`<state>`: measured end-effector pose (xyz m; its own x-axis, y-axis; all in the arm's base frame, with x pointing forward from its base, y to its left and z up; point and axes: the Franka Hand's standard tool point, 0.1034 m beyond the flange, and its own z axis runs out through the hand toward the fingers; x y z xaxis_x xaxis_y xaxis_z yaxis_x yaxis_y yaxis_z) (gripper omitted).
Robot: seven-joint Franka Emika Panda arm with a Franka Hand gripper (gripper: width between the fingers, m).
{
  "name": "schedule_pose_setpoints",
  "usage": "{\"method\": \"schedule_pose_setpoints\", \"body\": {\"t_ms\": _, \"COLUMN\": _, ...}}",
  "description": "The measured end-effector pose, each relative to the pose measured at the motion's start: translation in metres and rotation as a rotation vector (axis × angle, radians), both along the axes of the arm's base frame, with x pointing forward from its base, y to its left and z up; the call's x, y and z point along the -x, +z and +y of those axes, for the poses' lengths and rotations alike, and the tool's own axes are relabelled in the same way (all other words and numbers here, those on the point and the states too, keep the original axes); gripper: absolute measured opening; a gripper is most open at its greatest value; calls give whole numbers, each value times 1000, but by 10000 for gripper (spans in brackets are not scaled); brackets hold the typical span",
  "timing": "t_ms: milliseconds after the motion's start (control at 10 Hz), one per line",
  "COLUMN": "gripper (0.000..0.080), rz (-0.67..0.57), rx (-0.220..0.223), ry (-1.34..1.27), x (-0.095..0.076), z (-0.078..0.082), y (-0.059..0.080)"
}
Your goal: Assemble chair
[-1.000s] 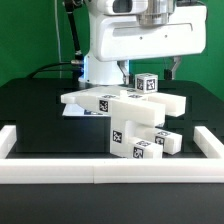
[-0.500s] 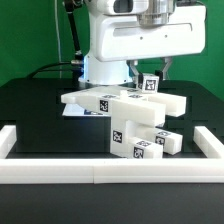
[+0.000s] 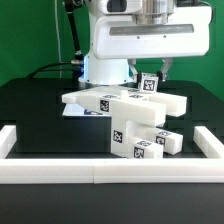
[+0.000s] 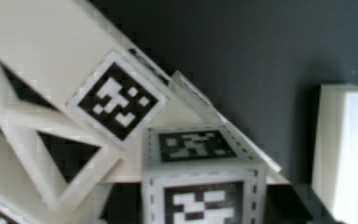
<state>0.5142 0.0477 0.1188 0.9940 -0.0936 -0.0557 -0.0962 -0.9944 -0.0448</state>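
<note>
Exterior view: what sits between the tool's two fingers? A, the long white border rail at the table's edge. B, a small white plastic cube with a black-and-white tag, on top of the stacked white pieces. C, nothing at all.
B: the tool straddles the small white plastic cube with a black-and-white tag, one finger close against each side, and the cube sits atop the stacked white chair pieces.

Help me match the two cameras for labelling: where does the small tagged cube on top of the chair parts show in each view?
Exterior view: the small cube is above centre, toward the exterior view's right, on top of the white parts and between the fingers of the tool.
Wrist view: the small cube is close in the foreground with two tagged faces showing, beside the tagged slab.
Shared landmark: the tagged slab, next to the cube in both.
</note>
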Motion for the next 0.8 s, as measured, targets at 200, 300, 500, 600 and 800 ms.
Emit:
{"method": "schedule_pose_setpoints", "body": {"t_ms": 200, "gripper": 284, "rz": 6, "rx": 6, "ry": -125, "x": 0, "z": 0, "y": 0}}
{"method": "schedule_pose_setpoints", "body": {"t_ms": 300, "gripper": 284, "rz": 10, "rx": 10, "ry": -197, "x": 0, "z": 0, "y": 0}}
{"method": "schedule_pose_setpoints", "body": {"t_ms": 500, "gripper": 284, "rz": 17, "rx": 17, "ry": -342, "x": 0, "z": 0, "y": 0}}
{"method": "schedule_pose_setpoints", "body": {"t_ms": 600, "gripper": 284, "rz": 19, "rx": 19, "ry": -376, "x": 0, "z": 0, "y": 0}}
{"method": "schedule_pose_setpoints", "body": {"t_ms": 800, "gripper": 284, "rz": 31, "rx": 22, "ry": -578, "x": 0, "z": 2, "y": 0}}
